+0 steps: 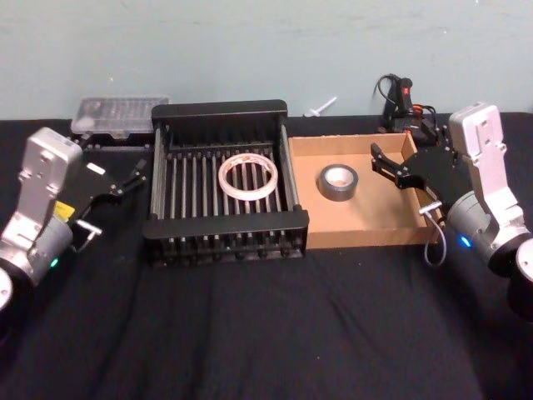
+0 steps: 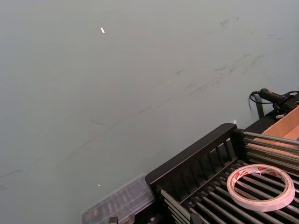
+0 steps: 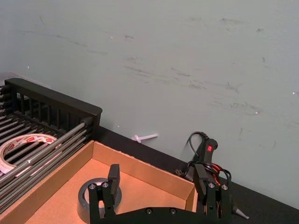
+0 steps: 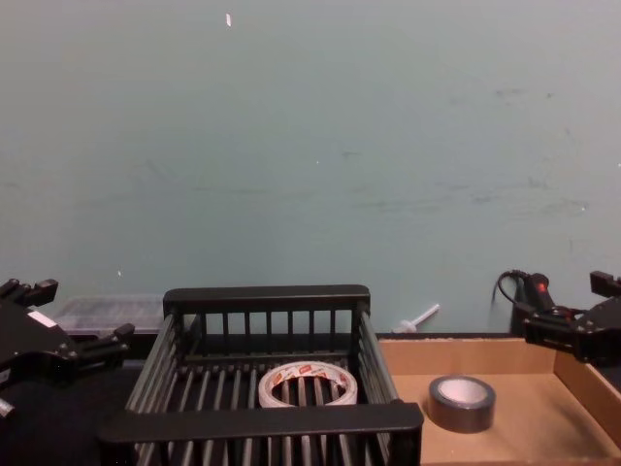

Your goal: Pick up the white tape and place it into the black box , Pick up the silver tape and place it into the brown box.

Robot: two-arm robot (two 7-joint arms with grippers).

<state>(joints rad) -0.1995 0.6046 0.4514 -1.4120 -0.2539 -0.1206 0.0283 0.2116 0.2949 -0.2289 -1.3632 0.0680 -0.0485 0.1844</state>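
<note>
The white tape point(image 1: 248, 177) lies flat on the slatted floor of the black box point(image 1: 225, 227), and shows again in the left wrist view point(image 2: 260, 186) and the chest view point(image 4: 309, 383). The silver tape point(image 1: 339, 183) lies flat in the brown box point(image 1: 366, 235), near its left wall. My left gripper point(image 1: 135, 177) hovers open just outside the black box's left side, holding nothing. My right gripper point(image 1: 380, 162) is open and empty above the brown box's right part, right of the silver tape point(image 3: 91, 196). Its fingers point(image 3: 113, 175) are spread wide.
A clear plastic case point(image 1: 117, 112) sits beside the black box at the back left. A black corded tool with a red switch point(image 1: 401, 96) and a small white piece point(image 1: 321, 106) lie behind the brown box. The wall is close behind. Black cloth covers the table's front.
</note>
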